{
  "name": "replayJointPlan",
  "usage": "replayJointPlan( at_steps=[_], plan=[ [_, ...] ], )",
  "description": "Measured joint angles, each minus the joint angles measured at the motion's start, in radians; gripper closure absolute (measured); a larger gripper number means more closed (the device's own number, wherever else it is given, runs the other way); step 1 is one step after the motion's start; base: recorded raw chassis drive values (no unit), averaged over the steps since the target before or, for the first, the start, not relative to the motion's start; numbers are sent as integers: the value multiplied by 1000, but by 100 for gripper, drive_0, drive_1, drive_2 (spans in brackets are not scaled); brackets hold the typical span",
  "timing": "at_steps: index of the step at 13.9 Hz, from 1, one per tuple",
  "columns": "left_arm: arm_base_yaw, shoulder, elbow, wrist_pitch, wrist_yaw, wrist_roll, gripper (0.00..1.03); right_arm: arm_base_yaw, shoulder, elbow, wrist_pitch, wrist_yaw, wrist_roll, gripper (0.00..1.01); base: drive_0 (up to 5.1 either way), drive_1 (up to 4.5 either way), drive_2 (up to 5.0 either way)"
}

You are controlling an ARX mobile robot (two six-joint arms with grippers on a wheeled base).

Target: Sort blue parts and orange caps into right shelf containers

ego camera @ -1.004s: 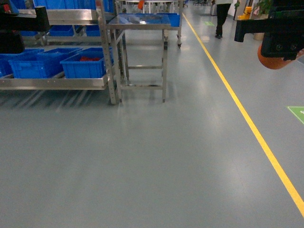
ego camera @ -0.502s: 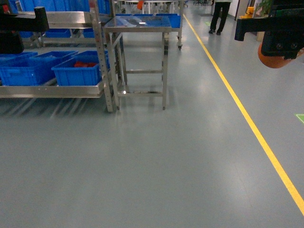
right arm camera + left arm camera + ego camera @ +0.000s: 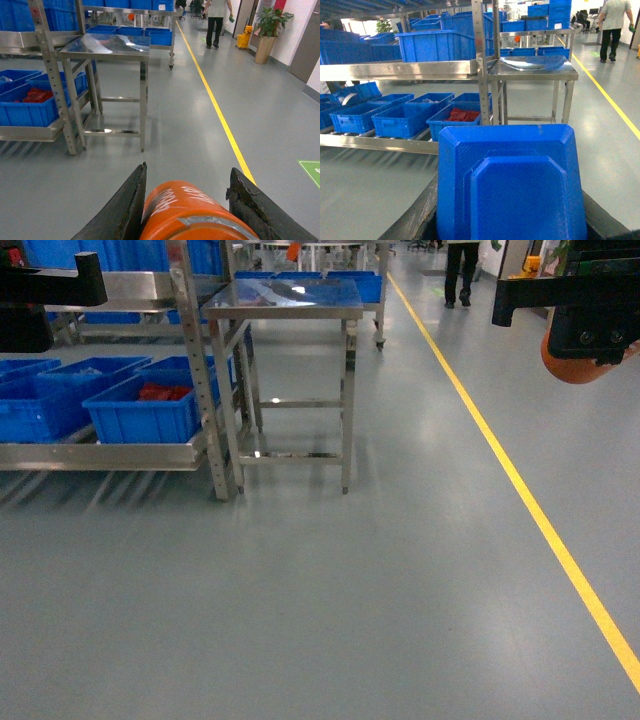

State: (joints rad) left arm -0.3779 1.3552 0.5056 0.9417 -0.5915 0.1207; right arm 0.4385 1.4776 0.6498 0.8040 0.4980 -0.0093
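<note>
An orange cap (image 3: 192, 212) is held between the two dark jaws of the right gripper (image 3: 192, 200) at the bottom centre of the right wrist view, with a pale, shiny band visible along its edge; in the head view the same cap shows as an orange bulge under the black gripper body in the upper right corner. At the bottom of the left wrist view a large blue part (image 3: 510, 185) with a stepped, angular face fills the lower centre, held in the left gripper; the gripper's fingers are closed on it. Toward the upper left of the head view, blue crates (image 3: 140, 412) are lined up on the lower level of a steel shelf rack (image 3: 195, 350). The crate nearest the rack's post is seen to contain red items (image 3: 462, 115); a neighbouring crate holds some pale pieces, too small to identify. More blue crates are stacked on the upper level. Just beside the rack stands a steel table (image 3: 285, 300), and a yellow floor line (image 3: 520, 490) runs along the right. A person (image 3: 216, 22) is seen far up the aisle.
</note>
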Motion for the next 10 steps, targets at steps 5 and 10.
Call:
replayJointPlan(
  at_steps=[5, 10],
  plan=[
    [0, 0, 0, -2, -1, 0, 59, 0, 0, 0, -3, 0, 0, 57, -5, 428, -438],
    [0, 0, 0, -2, -2, 0, 59, 0, 0, 0, -2, 0, 0, 57, -10, 424, -443]
  ],
)
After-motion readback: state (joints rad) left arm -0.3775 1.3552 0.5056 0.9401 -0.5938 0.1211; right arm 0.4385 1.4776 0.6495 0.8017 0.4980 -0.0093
